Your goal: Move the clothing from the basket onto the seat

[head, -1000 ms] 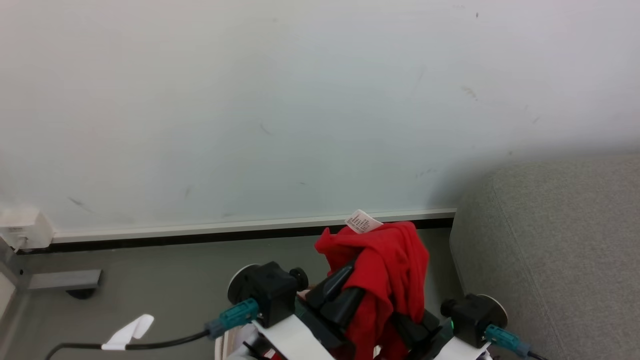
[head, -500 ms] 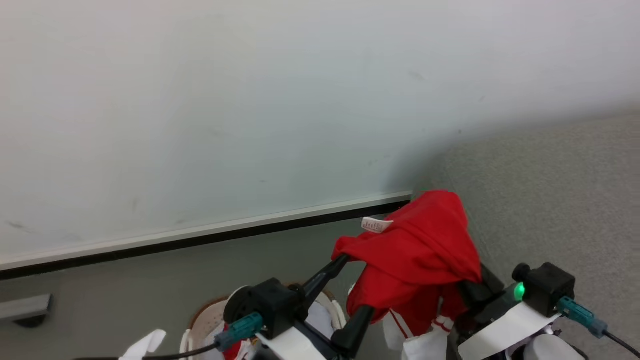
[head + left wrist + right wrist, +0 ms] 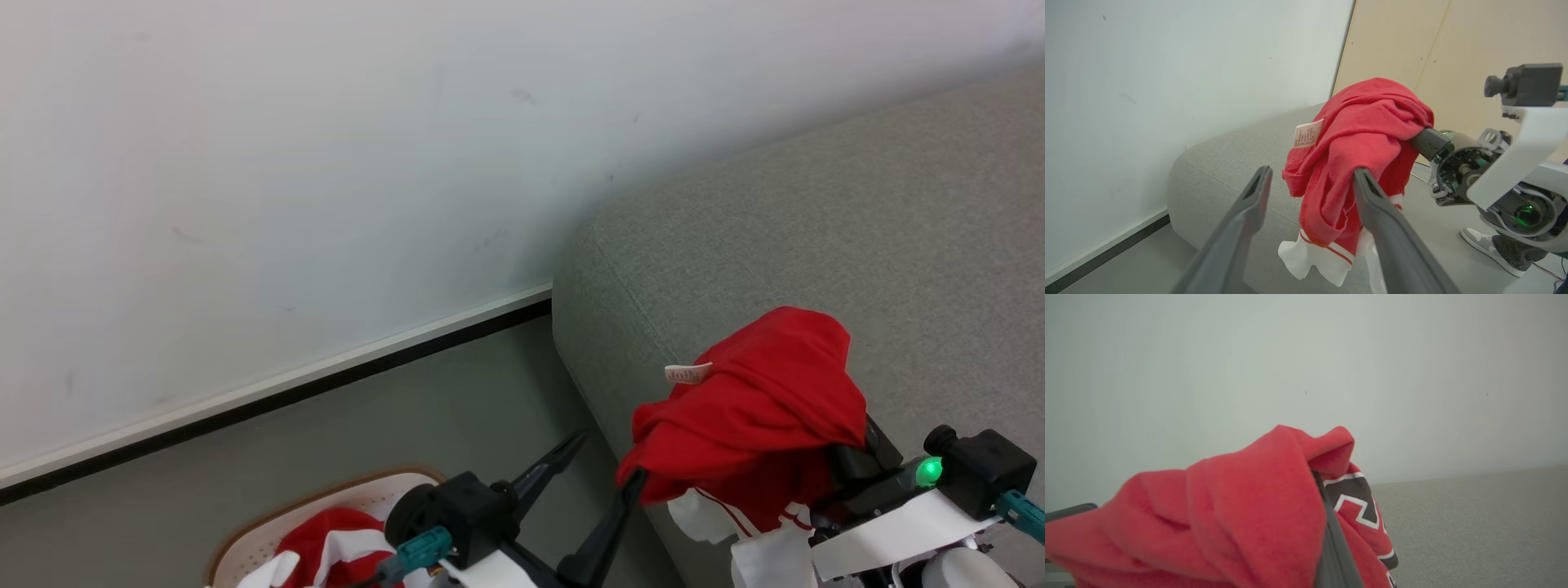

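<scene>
A red piece of clothing (image 3: pixel 759 400) with a white label and white trim hangs over my right gripper (image 3: pixel 853 467), which is shut on it; the cloth hides its fingertips. In the right wrist view the red cloth (image 3: pixel 1241 514) drapes over one dark finger (image 3: pixel 1333 547). The garment hangs above the front corner of the grey seat (image 3: pixel 816 204). My left gripper (image 3: pixel 600 469) is open just left of it, one fingertip touching the garment's edge (image 3: pixel 1372 122). More red and white clothing (image 3: pixel 335 535) lies in the basket (image 3: pixel 245 543) at the lower left.
A pale wall with a white and black skirting (image 3: pixel 286 392) runs behind the grey floor (image 3: pixel 392 408). Beige panels (image 3: pixel 1453 41) stand beyond the seat. A person's grey shoe (image 3: pixel 1480 241) rests on the floor near my right arm.
The camera has swung right, bringing the seat into view. My left gripper opened and let go of the red garment. The right gripper carried it rightward over the seat's corner.
</scene>
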Controlling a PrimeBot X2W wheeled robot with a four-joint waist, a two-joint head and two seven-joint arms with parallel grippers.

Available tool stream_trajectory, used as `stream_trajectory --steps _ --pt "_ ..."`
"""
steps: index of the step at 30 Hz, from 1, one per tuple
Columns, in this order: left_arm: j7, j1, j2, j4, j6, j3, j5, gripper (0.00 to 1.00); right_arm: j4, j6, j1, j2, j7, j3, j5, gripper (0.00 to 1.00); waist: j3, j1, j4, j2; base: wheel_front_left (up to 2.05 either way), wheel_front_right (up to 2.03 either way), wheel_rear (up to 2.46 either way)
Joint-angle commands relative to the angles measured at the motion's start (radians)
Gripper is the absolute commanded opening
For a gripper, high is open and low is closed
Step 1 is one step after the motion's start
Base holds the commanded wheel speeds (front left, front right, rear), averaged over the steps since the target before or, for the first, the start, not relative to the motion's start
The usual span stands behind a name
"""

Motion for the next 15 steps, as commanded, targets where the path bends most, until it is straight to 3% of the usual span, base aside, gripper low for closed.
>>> stream_trajectory --steps 1,6,15 --pt "-0.008 -0.007 0.002 0.005 0.0 0.002 0.01 1.0 -0.008 -0.002 0.012 0.0 0.0 -0.008 -0.01 0.0 0.012 -0.0001 -0.016 0.0 0.0 0.0 0.0" --pt "-0.011 -0.02 0.006 0.012 -0.002 -0.002 0.012 1.0 -0.024 -0.002 0.008 0.008 0.0 -0.056 -0.029 0.0 0.042 -0.0001 -0.016 0.0 0.0 0.0 0.0" --pt "0.024 -0.142 0.05 -0.029 -0.017 -0.006 0.062 1.0 -0.039 -0.002 -0.162 0.057 0.0 -0.239 -0.105 0.0 0.281 -0.0001 0.06 0.0 0.0 0.0 0.0"
